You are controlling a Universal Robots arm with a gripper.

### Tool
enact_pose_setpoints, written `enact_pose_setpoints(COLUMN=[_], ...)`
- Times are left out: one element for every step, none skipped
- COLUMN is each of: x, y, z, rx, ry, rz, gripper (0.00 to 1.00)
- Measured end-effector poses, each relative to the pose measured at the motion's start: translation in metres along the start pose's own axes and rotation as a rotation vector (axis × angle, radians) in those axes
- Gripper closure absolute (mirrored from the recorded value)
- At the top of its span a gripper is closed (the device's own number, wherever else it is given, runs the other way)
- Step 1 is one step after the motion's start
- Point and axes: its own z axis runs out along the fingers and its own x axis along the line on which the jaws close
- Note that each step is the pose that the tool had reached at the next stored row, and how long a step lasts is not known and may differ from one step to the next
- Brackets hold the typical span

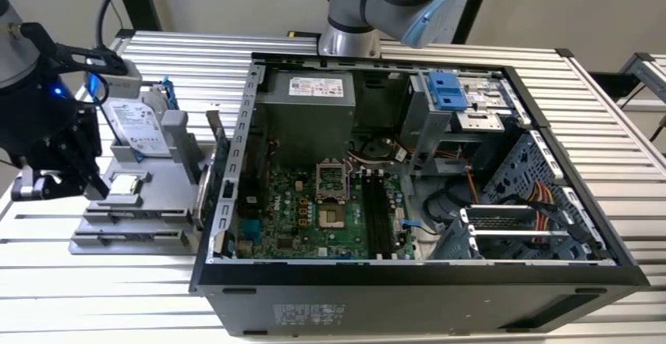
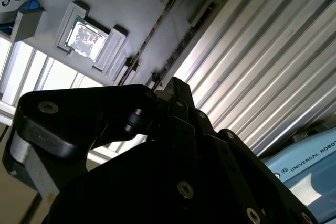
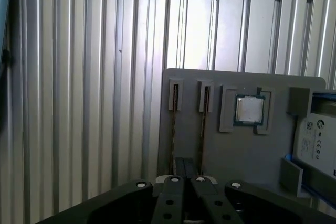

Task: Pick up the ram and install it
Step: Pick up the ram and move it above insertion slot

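Ribbed table (image 3: pixel 79 103) | gripper (image 3: pixel 187 167) was clenched, empty | ram (image 3: pixel 203 129) stood edge-up just ahead | judged light, stiff, fragile; pinch faces mid-length.

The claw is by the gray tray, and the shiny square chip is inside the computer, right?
No. The claw is by the gray tray, but the chip sits in that tray, not the computer; the first wrist view shows it.
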Motion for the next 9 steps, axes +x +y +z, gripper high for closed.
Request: enact_pose_setpoints(x=[0.0000, 0.0000, 0.0000, 0.0000, 0.0000, 0.0000, 0.0000, 0.0000, 0.0000], y=[0.0000, 0.0000, 0.0000, 0.0000, 0.0000, 0.0000, 0.0001, 0.0000, 0.0001], z=[0.0002, 0.0005, 0.0007, 0.0010, 0.0013, 0.0017, 0.0021, 0.0024, 0.0027], rx=[0.0001, 0.0001, 0.0000, 0.0000, 0.0000, 0.0001, 0.0001, 0.0000, 0.0001], ry=[0.0000, -0.0001, 0.0000, 0.0000, 0.0000, -0.0001, 0.0000, 0.0000, 0.0000], rz=[0.000, 0.000, 0.000, 0.000, 0.000, 0.000, 0.000, 0.000, 0.000], gripper=[1.00, 1.00, 1.00, 1.00, 1.00, 1.00, 1.00, 1.00, 1.00])
